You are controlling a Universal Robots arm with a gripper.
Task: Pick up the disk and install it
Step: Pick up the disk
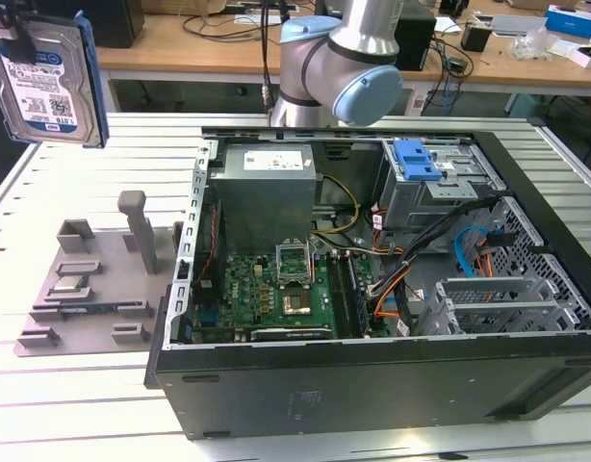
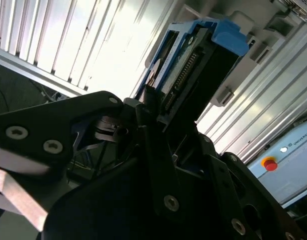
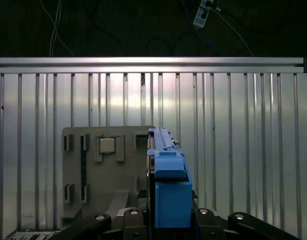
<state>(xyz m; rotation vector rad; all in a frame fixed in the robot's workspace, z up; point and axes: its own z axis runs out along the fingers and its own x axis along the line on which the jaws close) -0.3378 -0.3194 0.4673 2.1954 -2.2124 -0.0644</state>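
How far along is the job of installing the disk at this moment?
Done: the disk is picked up; it hangs in the air above the grey holder. In hand: the tool is shut on the disk. Left: installing, because the disk is outside the open computer case, toward the exterior view's left.

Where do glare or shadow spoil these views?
Second wrist view: strong glare whitens the slatted table behind the disk, while the foreground sits in deep shadow. First wrist view: even light, blackness beyond the table's edge. Exterior view: evenly lit, mild shadow inside the computer case.
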